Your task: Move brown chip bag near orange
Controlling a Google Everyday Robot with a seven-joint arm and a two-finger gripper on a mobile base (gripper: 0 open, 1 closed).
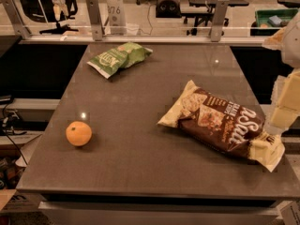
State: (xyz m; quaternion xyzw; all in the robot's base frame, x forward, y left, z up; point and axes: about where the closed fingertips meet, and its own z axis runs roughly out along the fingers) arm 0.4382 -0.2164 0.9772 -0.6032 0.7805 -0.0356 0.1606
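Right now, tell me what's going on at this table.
The robot's end effector is at the right edge of the table, by the cream end of the brown chip bag. The bag lies flat on the right side, not yet near the orange, which sits on the left. A green bag lies at the back.

The one camera is looking down at a slant from above the near edge of the bench (140, 168), facing across its top toward the railing (154, 39) at the far side, and sitting near enough that the benchtop is filling most of the frame. The hand (277, 124) is showing only at the right border, by the brown chip bag (225, 125).
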